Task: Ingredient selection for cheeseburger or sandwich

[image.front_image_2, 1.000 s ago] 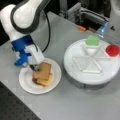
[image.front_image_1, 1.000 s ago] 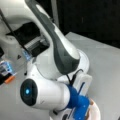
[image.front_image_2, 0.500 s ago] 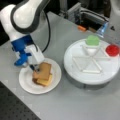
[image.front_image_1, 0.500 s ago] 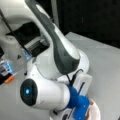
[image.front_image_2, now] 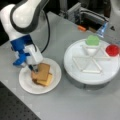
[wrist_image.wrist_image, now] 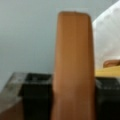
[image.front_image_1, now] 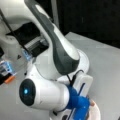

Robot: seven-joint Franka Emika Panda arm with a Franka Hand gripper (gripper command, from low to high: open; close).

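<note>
Wrist view shows the hand (image.front_image_2: 33, 68) apparently clamped on the top toast square (wrist_image.wrist_image: 73, 67) over the plate (image.front_image_2: 27, 83).

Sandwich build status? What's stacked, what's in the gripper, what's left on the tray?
Stacked: the sandwich sits on the small white plate, yellow cheese showing under the top toast. In hand: the gripper is at that toast's edge; the wrist view shows the toast between its fingers. Left: only the green leafy piece and red disc remain on the round tray.
</note>
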